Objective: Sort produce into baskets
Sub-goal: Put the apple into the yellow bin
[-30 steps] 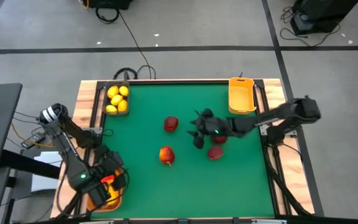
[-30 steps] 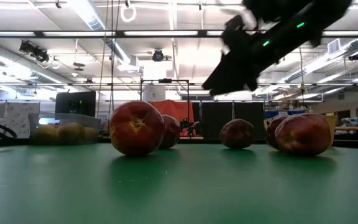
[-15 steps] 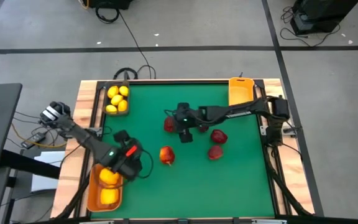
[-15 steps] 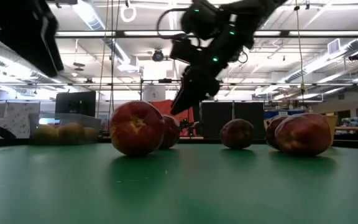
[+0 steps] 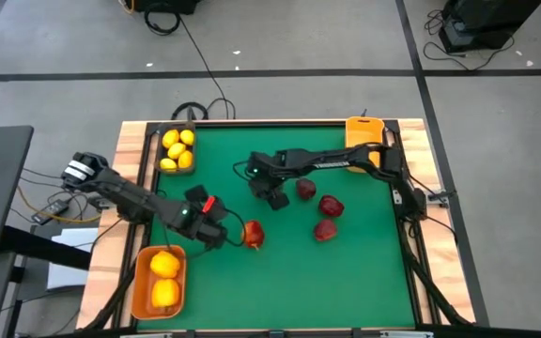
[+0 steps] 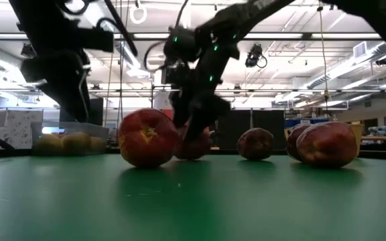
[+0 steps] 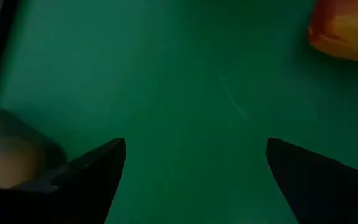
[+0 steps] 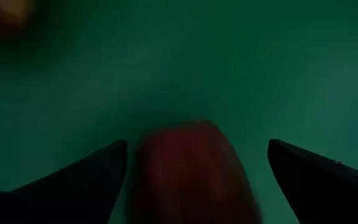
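Several dark red apple-like pieces lie on the green table. My right gripper is open and low over the one in the middle of the table, with a finger on either side of it; that piece also shows in the low view. My left gripper is open and empty, just left of a red-yellow piece. A black basket holds little yellow lemons. A deeper orange basket holds two bigger yellow pieces. A yellow-orange basket stands at the far right.
Three more red pieces lie right of centre: one, another and a third. The right arm reaches across the far half of the table from the right edge. The near middle and near right of the green mat are bare.
My right gripper has gone toward the table's left edge, from the red pieces right of centre to the one in the middle, and has come down over it. My left gripper has left the deeper orange basket and gone right and farther in, toward the red-yellow piece.
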`<move>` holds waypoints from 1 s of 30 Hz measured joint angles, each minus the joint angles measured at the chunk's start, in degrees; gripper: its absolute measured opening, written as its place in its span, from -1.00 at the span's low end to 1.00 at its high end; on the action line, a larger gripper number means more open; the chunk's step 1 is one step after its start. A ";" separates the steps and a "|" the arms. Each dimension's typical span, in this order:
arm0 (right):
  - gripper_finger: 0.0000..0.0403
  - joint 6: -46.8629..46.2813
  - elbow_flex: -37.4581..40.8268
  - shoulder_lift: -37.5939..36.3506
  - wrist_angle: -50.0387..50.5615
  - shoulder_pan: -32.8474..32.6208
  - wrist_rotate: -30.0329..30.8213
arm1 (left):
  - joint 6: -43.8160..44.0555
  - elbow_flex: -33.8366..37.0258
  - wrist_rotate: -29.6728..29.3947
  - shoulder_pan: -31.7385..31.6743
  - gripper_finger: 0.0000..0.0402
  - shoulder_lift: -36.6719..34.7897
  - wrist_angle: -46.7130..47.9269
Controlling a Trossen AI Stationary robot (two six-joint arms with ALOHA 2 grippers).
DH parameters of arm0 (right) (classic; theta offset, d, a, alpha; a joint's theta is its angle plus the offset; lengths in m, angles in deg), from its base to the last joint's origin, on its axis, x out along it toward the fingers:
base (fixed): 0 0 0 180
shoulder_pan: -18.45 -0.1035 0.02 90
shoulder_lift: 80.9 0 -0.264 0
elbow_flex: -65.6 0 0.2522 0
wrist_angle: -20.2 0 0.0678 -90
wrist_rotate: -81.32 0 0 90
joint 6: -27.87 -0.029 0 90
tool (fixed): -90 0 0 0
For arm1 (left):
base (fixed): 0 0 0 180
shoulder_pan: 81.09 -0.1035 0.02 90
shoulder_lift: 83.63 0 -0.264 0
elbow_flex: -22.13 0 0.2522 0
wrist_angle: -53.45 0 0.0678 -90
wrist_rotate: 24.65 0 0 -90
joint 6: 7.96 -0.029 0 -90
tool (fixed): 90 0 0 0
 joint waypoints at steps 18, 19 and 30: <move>0.80 -3.04 -1.13 -4.57 8.75 1.13 7.87 | -7.62 6.54 -3.33 -7.54 0.97 0.00 -26.62; 0.81 -4.31 -1.13 -5.93 9.58 1.11 9.31 | -8.90 6.54 -2.27 -7.99 0.97 0.01 -28.83; 0.82 -31.64 -1.15 -15.07 19.30 14.75 -6.28 | -16.81 6.54 -1.44 -8.55 0.95 5.83 -43.49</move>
